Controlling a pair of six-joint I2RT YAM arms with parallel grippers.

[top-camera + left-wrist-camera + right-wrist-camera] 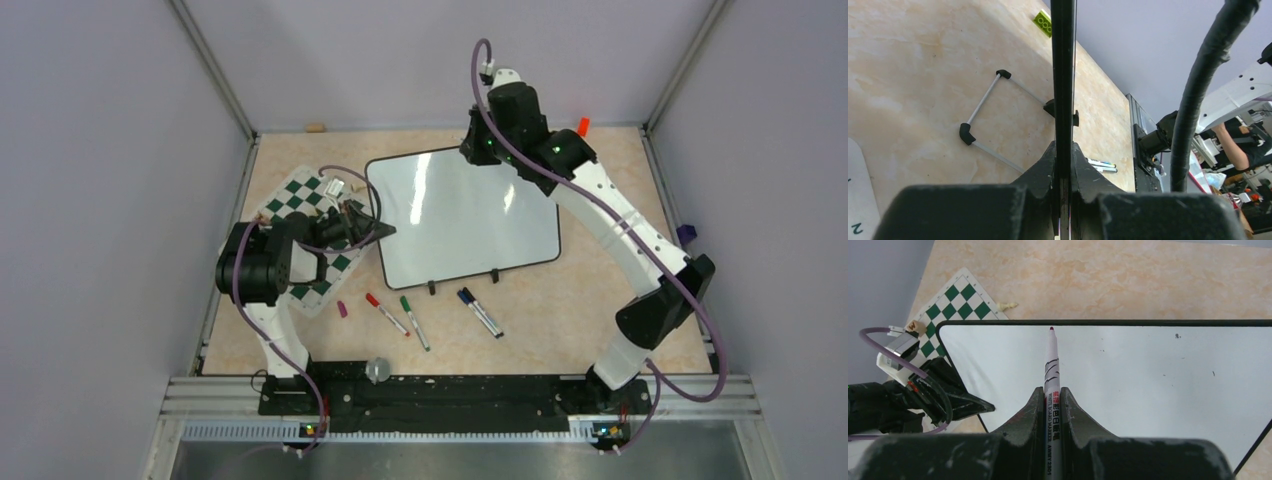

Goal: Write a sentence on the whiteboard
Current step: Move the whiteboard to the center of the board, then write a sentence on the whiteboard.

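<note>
The whiteboard (pixel 470 215) stands tilted in the middle of the table (pixel 600 330), with its two small black feet on the near edge. Its white surface shows only a few small dark specks.

The left gripper (pixel 378 230) is clenched on the left edge of the whiteboard. In the left wrist view the thin black frame runs straight up between the two fingers (pixel 1045 165). This arm reaches over the chess mat (pixel 310 205), which lies just beside the board on the left.

The right gripper (pixel 1051 392) is closed around a marker (pixel 1051 365), which is white with black print and has a dark red tip. The tip points at the far edge of the board, close to the black frame. I cannot tell if it touches the surface.

On the table in front of the board lie a red pen (pixel 386 313), a green pen (pixel 414 322) and two dark pens (pixel 480 311) side by side. A small purple cap (pixel 341 309) lies near the mat. A pale chess piece (pixel 1008 305) lies on the table just beside the far corner of the mat.
</note>
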